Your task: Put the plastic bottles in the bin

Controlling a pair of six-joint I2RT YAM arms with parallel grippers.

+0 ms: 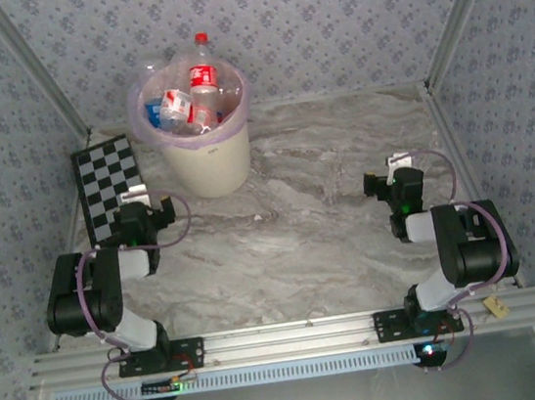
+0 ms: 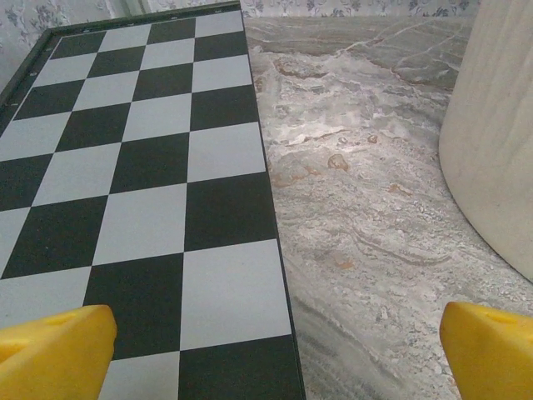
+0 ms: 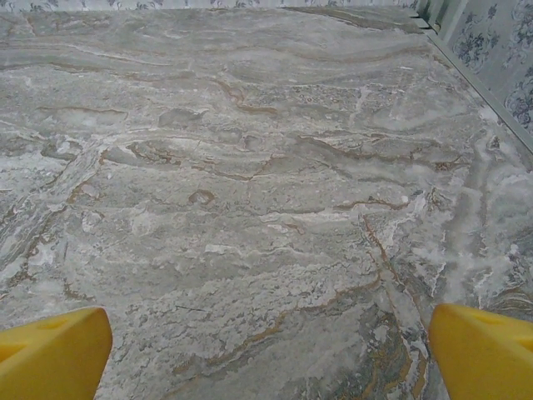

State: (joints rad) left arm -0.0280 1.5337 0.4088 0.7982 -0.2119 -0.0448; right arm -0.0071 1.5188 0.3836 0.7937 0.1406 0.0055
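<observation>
bin cropped by right edge of left wrist view, bottles not visible there

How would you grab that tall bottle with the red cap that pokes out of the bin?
Probably by its neck, just under the red cap. The tall bottle stands nearly upright, its top above the rim of the bin, so come straight down from above. Other bottles crowd its lower body.

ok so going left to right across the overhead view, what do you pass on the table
checkerboard → bin → right arm; the left arm overlaps the checkerboard, so it is left out of the order
</observation>
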